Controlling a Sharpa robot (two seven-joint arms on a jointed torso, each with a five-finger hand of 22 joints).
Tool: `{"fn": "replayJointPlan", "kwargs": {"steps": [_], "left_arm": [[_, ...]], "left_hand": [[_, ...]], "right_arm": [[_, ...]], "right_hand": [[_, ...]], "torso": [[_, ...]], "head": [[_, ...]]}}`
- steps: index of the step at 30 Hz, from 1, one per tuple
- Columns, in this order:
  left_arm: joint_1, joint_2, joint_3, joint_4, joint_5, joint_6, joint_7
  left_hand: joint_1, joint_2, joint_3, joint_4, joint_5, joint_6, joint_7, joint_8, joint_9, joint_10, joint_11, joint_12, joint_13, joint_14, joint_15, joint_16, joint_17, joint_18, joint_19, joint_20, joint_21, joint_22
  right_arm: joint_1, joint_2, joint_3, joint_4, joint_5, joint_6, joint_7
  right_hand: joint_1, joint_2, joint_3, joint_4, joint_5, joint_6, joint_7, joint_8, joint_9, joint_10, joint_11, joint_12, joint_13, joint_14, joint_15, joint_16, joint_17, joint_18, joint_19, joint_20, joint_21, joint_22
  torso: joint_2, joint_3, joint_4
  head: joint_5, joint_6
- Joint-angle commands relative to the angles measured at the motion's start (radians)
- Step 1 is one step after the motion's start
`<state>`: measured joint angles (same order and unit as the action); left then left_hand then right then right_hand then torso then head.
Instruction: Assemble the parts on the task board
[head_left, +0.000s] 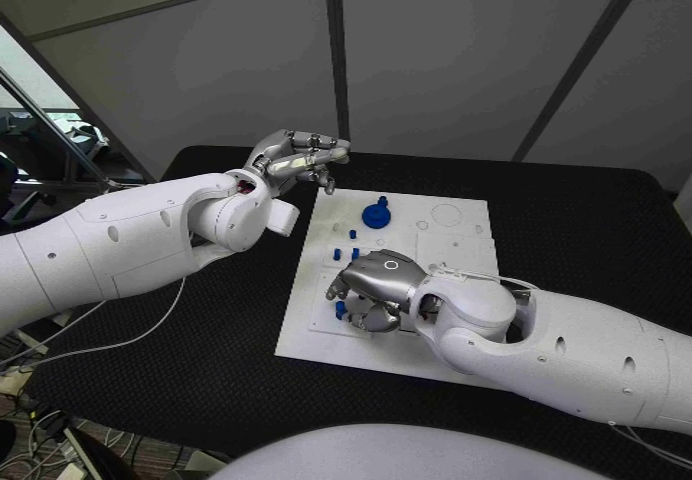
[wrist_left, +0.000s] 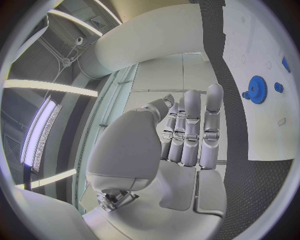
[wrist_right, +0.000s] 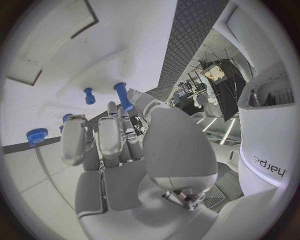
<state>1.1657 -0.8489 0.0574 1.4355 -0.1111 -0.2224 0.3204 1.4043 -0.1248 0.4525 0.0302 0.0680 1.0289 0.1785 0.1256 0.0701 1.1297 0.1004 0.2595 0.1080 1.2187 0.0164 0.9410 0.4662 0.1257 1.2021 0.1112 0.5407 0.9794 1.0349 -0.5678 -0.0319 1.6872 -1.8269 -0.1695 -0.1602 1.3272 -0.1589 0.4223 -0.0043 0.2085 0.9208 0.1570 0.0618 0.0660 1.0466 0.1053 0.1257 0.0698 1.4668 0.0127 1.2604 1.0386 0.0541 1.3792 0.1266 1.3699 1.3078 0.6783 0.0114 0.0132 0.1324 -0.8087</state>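
The white task board (head_left: 433, 255) lies in the middle of the black table. A blue gear (head_left: 376, 215) sits at its far left, also in the left wrist view (wrist_left: 257, 90). Short blue pegs (head_left: 346, 250) lie nearer. My right hand (head_left: 378, 290) is over the board's near-left part, thumb and fingertips part open above a blue peg (wrist_right: 123, 96), which is partly hidden in the head view (head_left: 340, 310). Another peg (wrist_right: 89, 95) lies just beyond it. My left hand (head_left: 296, 158) hovers off the board's far-left corner, fingers straight and holding nothing (wrist_left: 187, 135).
The board (wrist_right: 75, 60) has round holes and recesses toward its far right (head_left: 447, 214). Black table (head_left: 577, 220) surrounds it. A cable (head_left: 130, 330) trails over the table's left side under my left arm.
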Motion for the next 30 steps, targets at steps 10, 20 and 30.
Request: {"fn": "replayJointPlan", "kwargs": {"steps": [10,20,30], "left_arm": [[0.002,-0.002,0.001,0.0,0.003,0.008,0.002],[0.002,-0.009,-0.003,-0.001,0.003,0.005,0.001],[0.002,-0.008,-0.01,-0.001,0.004,0.005,0.002]], "left_hand": [[-0.01,0.002,-0.005,0.002,-0.001,-0.004,-0.001,0.004,-0.001,-0.006,-0.001,0.006,0.002,-0.006,0.0,0.002,-0.001,0.056,-0.003,0.002,-0.005,-0.001],[-0.01,0.002,-0.005,0.002,-0.001,-0.004,-0.001,0.004,-0.001,-0.006,-0.001,0.006,0.002,-0.006,0.0,0.002,-0.001,0.056,-0.003,0.002,-0.005,-0.001],[-0.01,0.003,-0.006,0.002,-0.001,-0.005,-0.001,0.005,0.0,-0.008,-0.001,0.009,0.002,-0.007,0.0,0.003,-0.003,0.057,-0.003,0.002,-0.006,-0.002]], "right_arm": [[0.001,-0.085,0.001,0.07,0.056,-0.179,0.025],[0.012,-0.327,0.028,0.178,0.387,-0.283,-0.039],[0.011,-0.517,0.033,0.249,0.479,-0.246,-0.219]], "right_hand": [[-0.015,0.003,-0.029,0.009,0.005,-0.005,0.011,0.006,0.005,0.001,0.0,0.021,0.003,0.005,0.007,-0.017,-0.021,0.017,-0.018,0.0,-0.019,0.02],[-0.119,-0.029,-0.173,0.106,0.055,0.116,-0.028,0.079,0.036,0.281,-0.059,0.26,0.137,0.043,-0.038,0.089,0.126,-0.015,0.082,-0.035,0.084,0.133],[-0.081,0.037,-0.439,0.221,0.11,0.087,-0.055,0.226,0.161,0.376,-0.082,1.232,1.222,0.078,-0.056,0.243,0.384,-0.04,0.151,-0.057,0.161,0.22]], "torso": [[-0.001,0.0008,-0.0009],[-0.008,-0.0005,-0.0092],[-0.013,-0.0036,-0.0169]], "head": [[-0.013,0.007],[-0.062,0.026],[-0.143,0.031]]}}
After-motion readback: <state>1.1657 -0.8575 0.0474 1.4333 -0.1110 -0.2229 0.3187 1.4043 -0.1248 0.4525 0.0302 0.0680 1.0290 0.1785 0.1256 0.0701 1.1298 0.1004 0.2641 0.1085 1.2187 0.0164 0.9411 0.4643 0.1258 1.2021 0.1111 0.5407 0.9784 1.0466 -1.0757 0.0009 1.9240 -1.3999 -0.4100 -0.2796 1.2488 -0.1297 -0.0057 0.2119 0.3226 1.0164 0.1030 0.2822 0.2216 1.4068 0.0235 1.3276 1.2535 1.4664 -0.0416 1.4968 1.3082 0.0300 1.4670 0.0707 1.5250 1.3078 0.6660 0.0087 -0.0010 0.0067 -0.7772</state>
